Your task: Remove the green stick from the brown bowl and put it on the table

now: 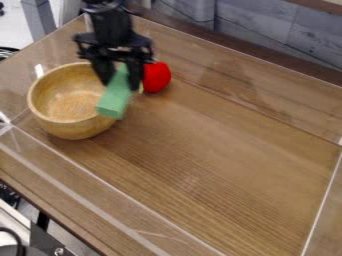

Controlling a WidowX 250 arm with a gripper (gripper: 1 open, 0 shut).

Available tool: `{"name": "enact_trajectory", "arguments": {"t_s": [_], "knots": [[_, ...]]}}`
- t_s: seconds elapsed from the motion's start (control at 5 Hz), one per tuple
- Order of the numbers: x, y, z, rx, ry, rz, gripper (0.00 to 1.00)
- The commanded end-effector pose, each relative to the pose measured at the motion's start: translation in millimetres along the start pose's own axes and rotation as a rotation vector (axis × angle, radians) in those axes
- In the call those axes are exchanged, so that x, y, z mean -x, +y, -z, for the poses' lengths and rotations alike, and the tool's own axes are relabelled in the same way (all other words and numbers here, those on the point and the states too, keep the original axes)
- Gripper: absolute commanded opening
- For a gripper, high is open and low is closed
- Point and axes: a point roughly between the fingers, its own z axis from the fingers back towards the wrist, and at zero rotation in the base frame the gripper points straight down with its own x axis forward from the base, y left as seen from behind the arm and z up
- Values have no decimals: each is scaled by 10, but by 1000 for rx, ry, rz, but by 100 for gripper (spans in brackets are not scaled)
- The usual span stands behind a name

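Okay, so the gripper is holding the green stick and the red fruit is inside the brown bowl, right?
Not quite: the red fruit is on the table, outside the brown bowl, as the camera view shows.

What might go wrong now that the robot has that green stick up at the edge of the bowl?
The green stick hangs from the jaws at the right-hand rim of the brown bowl in the picture, so it might catch that rim or fall back in if the grip slips. The red fruit sits close beside the jaws, so a sideways swing might knock it and perhaps set it rolling.
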Motion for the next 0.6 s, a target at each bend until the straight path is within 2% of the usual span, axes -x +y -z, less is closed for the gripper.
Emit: {"name": "enact_trajectory", "arguments": {"t_s": [0.0,0.4], "knots": [[-6,-194,103,-15,-35,34,0],[86,-750,489,-52,-28,33,0]]}}
